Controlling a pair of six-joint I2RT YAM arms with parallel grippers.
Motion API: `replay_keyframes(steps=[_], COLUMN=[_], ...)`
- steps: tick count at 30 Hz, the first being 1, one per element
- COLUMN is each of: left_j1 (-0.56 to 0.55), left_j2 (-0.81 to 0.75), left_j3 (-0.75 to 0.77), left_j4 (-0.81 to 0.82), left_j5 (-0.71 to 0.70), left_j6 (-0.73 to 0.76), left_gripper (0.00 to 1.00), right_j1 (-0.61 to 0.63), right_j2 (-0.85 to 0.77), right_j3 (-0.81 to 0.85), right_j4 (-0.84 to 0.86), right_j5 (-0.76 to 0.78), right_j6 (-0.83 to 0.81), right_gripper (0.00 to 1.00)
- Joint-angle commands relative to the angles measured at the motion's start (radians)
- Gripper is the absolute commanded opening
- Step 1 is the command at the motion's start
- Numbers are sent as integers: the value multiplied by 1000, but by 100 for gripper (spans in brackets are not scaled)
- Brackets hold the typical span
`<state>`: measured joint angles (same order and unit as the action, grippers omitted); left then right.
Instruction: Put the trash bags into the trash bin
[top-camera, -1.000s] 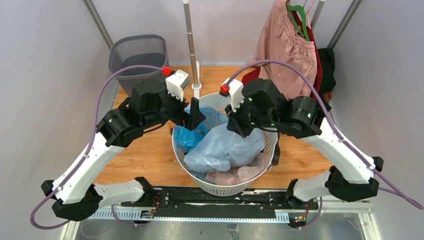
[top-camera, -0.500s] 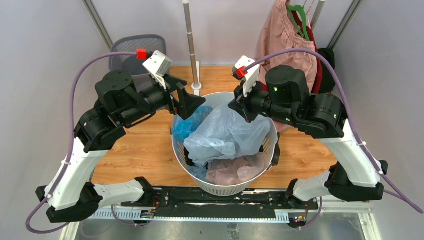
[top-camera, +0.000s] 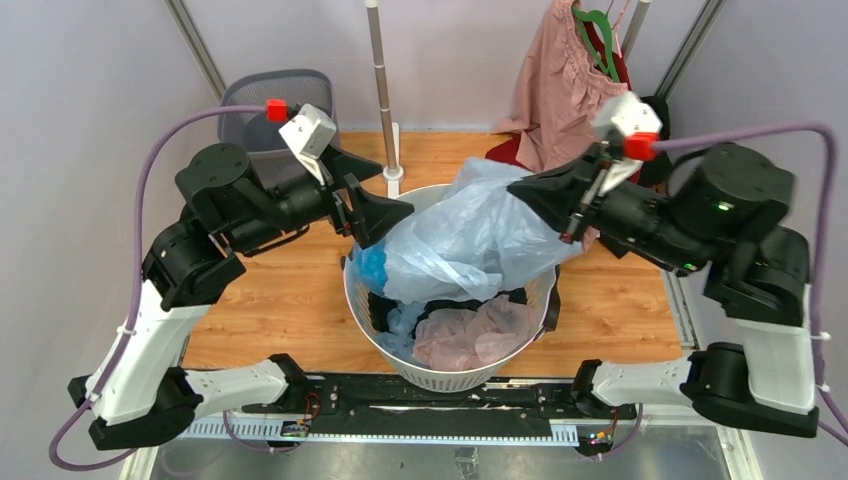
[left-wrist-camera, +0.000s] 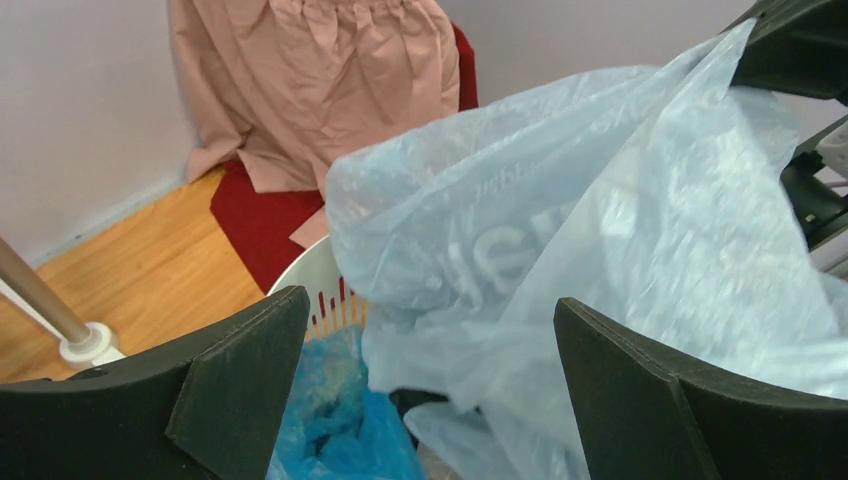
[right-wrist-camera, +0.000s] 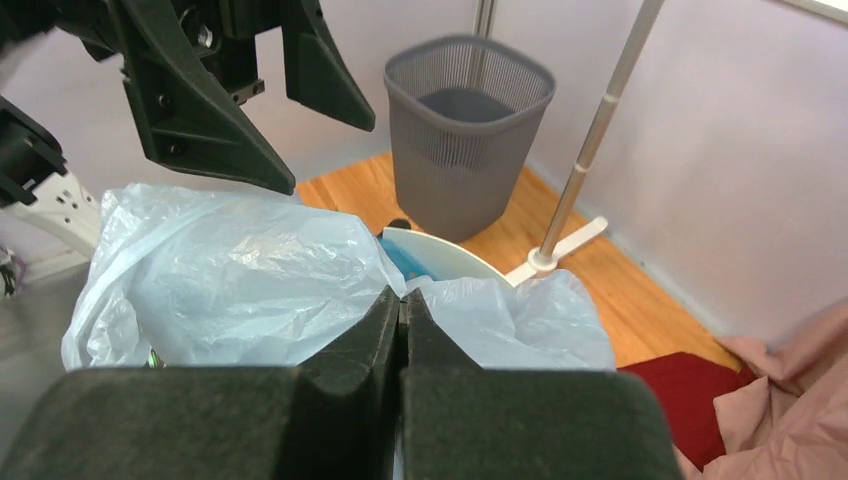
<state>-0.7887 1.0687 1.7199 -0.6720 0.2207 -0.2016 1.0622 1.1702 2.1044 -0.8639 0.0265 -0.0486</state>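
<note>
A white slotted basket (top-camera: 440, 378) sits at lower centre of the overhead view on the wooden surface (top-camera: 270, 310). The trash bin (top-camera: 255, 100) stands at upper left, well apart from it and partly covered by the left arm. A metal pole (top-camera: 380, 80) on a white foot rises just behind the basket, between basket and bin. At upper right a pink garment (top-camera: 565, 90) hangs from a green hanger (top-camera: 600, 35) over a red cloth (top-camera: 505, 150).

The overhead view shows the basket's contents: a darker blue bag (top-camera: 372, 265) against the left wall and a pinkish crumpled item (top-camera: 475, 335) low at the front. The right wrist view shows the bin's open mouth (right-wrist-camera: 468, 130), in the upper middle of its frame. The left wrist view shows faint lettering on the pale blue bag (left-wrist-camera: 600, 230).

The right fingers (top-camera: 540, 190) are clenched on a pinch of the pale blue bag (top-camera: 470, 240), which hangs stretched from them above the basket, its lower end trailing inside. The left fingers (top-camera: 375, 208) are spread wide and released, grasping nothing. They stand just beside the bag's left edge, with the bag bulging in the gap between them in the left wrist view.
</note>
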Motion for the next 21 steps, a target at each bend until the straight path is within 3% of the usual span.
replay_keyframes(steps=[1,7,10,16,21], left_j1=[-7,-7,-7,-8,-7], left_j2=[-44,-78,-103,-211,-337], left_j3=[-12,-87,-161,-438,-636], left_j4=[48,87,98,201,283], left_j5=[26,87,117,202,221], left_j6=[-7,-41,-60,-108,-123], left_gripper=[99,97,89,70,71], right_j1=[13,13,13,13,13], right_j2=[-87,-102,-87,-56,-20], right_j3=[-38,-126,-133,-90,-63], right_j4=[79,98,104,108,114], right_j5=[-11,8,29,62,96], right_j6=[-16,-14,-21,-36,-36], right_gripper=[0,0,0,0,0])
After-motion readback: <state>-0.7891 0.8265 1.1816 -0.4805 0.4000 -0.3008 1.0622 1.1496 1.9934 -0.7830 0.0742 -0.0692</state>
